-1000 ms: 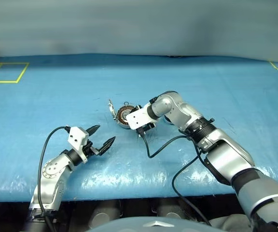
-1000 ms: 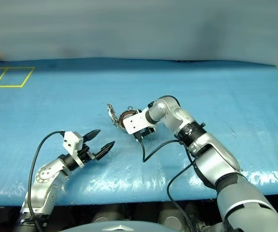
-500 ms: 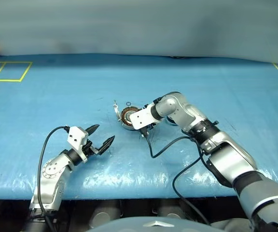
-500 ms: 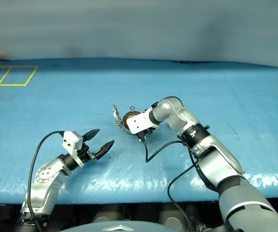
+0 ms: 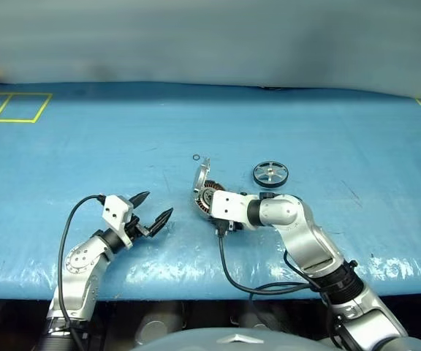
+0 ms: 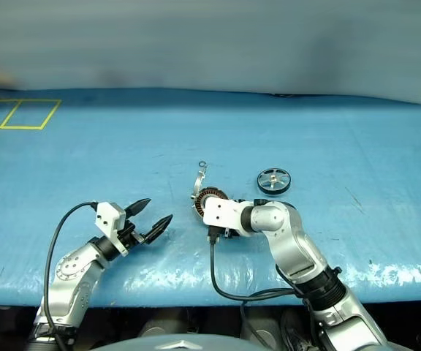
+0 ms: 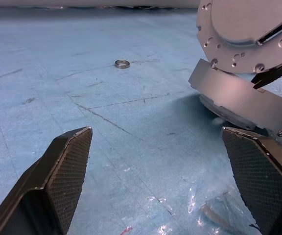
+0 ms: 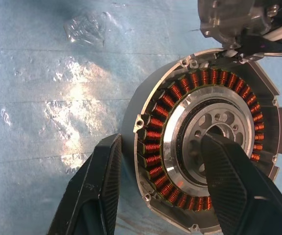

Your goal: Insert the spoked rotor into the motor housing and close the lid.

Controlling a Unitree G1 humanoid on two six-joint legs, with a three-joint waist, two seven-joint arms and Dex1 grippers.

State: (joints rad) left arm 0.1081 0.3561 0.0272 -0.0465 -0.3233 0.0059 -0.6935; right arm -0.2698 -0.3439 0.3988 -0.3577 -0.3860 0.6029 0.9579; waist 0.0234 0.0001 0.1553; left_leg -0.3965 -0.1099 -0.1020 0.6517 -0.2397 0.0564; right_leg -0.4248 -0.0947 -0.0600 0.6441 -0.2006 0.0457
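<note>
While the blue plastic sheet (image 5: 86, 146) lay wrinkled and glossy over the whole work surface, a grey-blue backdrop closed off the far side, and yellow tape lines (image 5: 13, 107) marked a box at the far left corner. The motor housing (image 6: 212, 203) sat near the middle of the sheet, tilted — its open face with the copper windings turned up toward the right gripper (image 8: 158, 188). The lid (image 5: 199, 178) stood raised on edge from the housing's far rim, plain grey face toward the left gripper (image 5: 150, 207). The spoked rotor (image 5: 270, 174) lay flat, axis vertical, just beyond and to the right of the housing. A small metal ring (image 7: 122, 63) rested past the lid. The right gripper's fingers clamped the housing wall — one outside, one within. The left gripper hovered nearby, fingers spread wide, empty.
</note>
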